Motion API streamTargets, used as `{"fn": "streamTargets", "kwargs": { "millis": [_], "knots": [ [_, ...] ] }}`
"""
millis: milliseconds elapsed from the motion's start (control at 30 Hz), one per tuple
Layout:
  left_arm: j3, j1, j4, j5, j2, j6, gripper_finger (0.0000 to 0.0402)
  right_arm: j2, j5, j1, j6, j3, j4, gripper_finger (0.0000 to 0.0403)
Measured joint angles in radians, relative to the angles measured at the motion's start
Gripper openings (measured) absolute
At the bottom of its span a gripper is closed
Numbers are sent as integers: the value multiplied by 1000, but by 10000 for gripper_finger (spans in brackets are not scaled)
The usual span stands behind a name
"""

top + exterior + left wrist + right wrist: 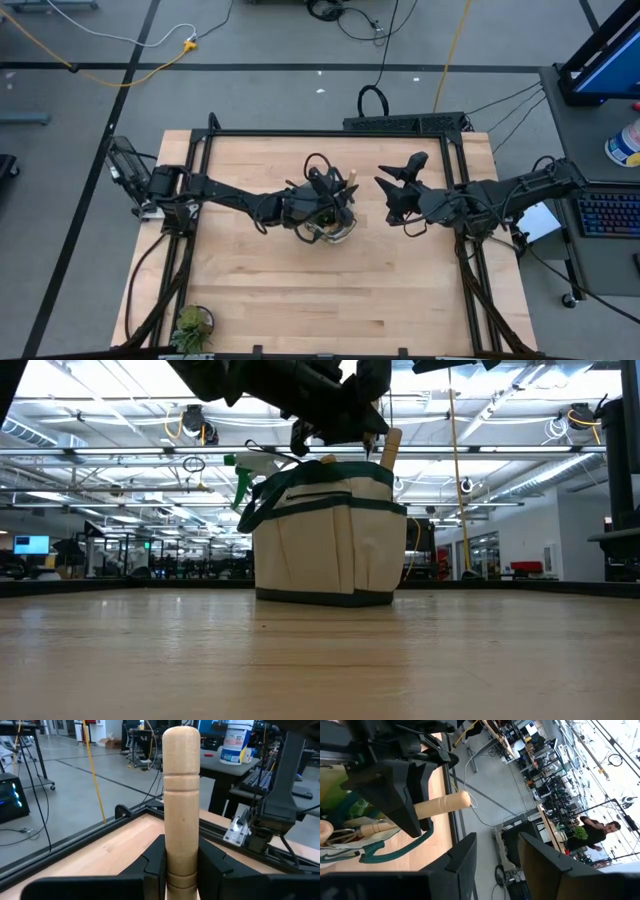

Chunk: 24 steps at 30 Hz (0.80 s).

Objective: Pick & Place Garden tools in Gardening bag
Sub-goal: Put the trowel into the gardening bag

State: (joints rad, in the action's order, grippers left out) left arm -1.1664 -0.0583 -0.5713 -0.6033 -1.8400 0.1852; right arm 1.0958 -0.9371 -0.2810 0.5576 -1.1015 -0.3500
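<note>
One wooden table [260, 290] carries the scene, framed by a dark rail, with broad bare board on every side of the single gardening bag [325, 540], which stands upright near the table's middle, well clear of all four edges. Two dark arms reach in from opposite sides. The left gripper [181, 870] hovers directly over the bag's mouth, its fingers [152, 870] pressed narrow around one pale wooden tool handle [181, 795] that stands upright between them. The right gripper [495, 855] hangs just beside the bag on its right, over bare board, with its fingers apart and nothing between them. In the bag, one green spray bottle [248, 472] with a green trigger pokes out at one side (its nozzle overhanging the rim), and the right wrist view shows a second wooden handle [375, 828] lying among green trim inside. One small potted plant [190, 325] sits alone at the table's near left corner, close to the edge. No readable writing appears on the bag or tools.
</note>
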Motion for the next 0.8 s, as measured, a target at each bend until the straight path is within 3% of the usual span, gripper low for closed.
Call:
{"fn": "streamTargets", "kwargs": {
  "millis": [333, 600, 800],
  "knots": [
    [0, -3, 21, 1, -42, 39, 71, 0, 0, 0, 2, 0, 0, 134],
    [0, -10, 21, 1, -42, 36, 176, 0, -1, 0, 3, 0, 0, 134],
    [0, -9, 20, 1, -39, 29, 211, 0, -1, 0, 3, 0, 0, 134]
  ]
}}
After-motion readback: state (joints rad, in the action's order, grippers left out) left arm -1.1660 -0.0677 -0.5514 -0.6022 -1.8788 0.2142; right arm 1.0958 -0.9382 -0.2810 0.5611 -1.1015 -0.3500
